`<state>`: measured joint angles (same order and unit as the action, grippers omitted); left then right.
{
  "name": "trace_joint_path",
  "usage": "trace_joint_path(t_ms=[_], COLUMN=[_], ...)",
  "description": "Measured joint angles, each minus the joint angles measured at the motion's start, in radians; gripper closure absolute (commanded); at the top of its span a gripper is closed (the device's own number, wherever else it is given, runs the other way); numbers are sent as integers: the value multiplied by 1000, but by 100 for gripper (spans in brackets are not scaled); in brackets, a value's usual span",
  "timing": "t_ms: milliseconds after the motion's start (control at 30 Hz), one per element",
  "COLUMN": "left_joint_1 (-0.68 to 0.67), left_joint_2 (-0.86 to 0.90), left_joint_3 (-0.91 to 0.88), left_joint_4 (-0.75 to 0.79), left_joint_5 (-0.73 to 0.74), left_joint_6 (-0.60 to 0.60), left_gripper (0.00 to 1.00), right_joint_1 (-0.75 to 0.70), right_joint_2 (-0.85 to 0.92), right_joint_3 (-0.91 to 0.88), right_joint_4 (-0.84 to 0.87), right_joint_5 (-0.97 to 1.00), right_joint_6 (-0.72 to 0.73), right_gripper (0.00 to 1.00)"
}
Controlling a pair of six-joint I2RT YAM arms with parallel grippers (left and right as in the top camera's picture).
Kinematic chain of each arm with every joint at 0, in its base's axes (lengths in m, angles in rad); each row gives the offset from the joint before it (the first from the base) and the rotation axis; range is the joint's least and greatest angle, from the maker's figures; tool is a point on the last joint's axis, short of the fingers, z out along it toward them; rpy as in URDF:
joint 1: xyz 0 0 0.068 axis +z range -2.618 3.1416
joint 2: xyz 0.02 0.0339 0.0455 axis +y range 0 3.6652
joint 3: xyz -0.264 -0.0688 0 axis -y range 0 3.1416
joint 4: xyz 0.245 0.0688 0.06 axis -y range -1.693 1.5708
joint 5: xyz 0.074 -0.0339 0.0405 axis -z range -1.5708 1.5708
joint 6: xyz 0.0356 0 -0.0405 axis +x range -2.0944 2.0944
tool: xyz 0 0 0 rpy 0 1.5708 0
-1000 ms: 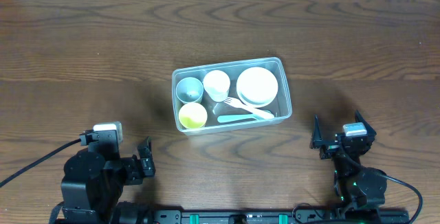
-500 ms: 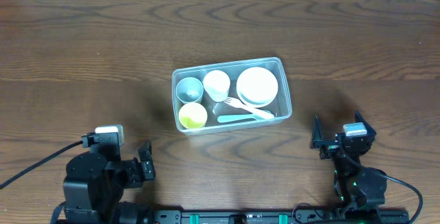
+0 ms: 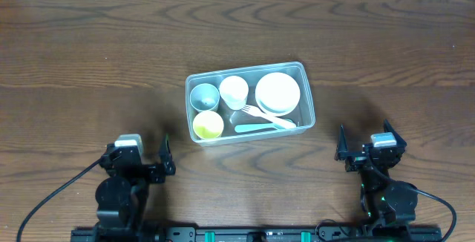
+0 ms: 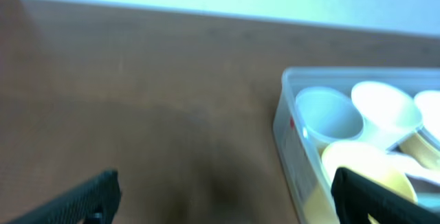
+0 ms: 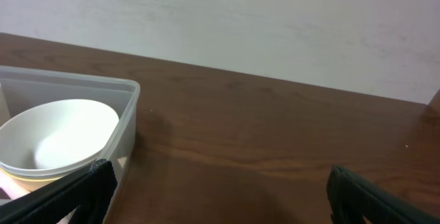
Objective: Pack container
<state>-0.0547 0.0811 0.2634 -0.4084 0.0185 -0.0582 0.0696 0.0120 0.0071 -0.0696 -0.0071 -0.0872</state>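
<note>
Dark wooden table (image 3: 89, 49), pale wall behind it. We have the left gripper (image 3: 139, 162) raised at the near edge, jaws spread wide with nothing between them. The right gripper (image 3: 368, 151) is likewise parted and empty. Both sit well apart from the container (image 3: 188, 102) at mid-table, and we reckon that's because packing looks finished: cups (image 3: 233, 90), stacked bowls (image 3: 277, 92), fork (image 3: 265, 114) and teal utensil (image 3: 252, 128) all lie inside. The left wrist view is blurred and crops the container; the right wrist view catches one corner only. How many bowls are stacked, we cannot tell.
</note>
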Motion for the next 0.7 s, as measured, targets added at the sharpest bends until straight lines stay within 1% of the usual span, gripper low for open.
trace_joint_path(t_ms=[167,267,333,467,700], left_joint_1=[0,0,0,0,0], left_joint_2=[-35,-54,-67,-70,-71], left_joint_3=[-146,-208,-236,-256,-245], left_joint_4=[319,423,444,414,383], left_joint_5=[0,0,0,0,5], left_joint_6=[48,88,117,161,190], left_gripper=[2,2,2,2,2], right_joint_1=[0,0,0,0,0], right_joint_2=[0,0,0,0,0], right_joint_3=[0,0,0,0,0], right_joint_4=[0,0,0,0,0], right_joint_5=[0,0,0,0,0], right_joint_6=[0,0,0,0,0], right_gripper=[1,1,1,1,1])
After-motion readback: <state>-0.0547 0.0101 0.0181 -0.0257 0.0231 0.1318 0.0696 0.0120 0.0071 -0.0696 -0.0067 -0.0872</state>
